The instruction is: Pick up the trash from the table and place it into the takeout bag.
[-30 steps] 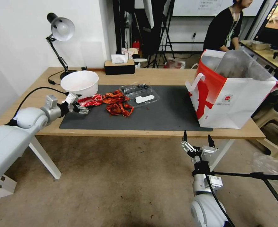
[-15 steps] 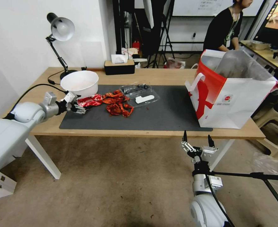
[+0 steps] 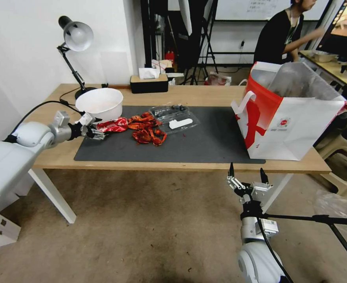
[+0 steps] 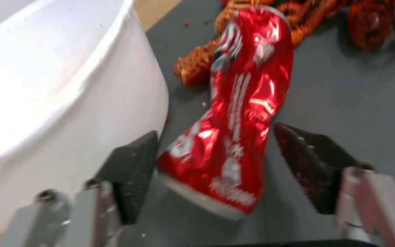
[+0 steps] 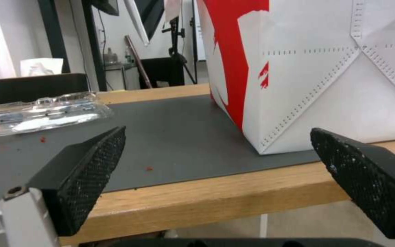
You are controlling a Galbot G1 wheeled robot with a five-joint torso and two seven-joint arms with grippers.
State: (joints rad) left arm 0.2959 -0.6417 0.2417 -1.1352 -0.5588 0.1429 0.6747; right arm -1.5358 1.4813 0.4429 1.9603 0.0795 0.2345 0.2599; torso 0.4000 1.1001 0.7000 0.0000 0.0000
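Trash lies on the left of the dark mat (image 3: 204, 145): a crushed red can (image 4: 234, 103) beside the white bowl (image 3: 99, 103). Left gripper (image 4: 223, 171) is partly open around the can, not pinching yet. Next it should squeeze. Right gripper (image 5: 220, 178) waits open near the takeout bag (image 3: 295, 118); its inside is hidden.

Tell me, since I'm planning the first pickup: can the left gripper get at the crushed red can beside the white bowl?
Probably yes. The left gripper is open with the crushed red can between its fingers; the white bowl sits tight beside one finger and might get nudged.
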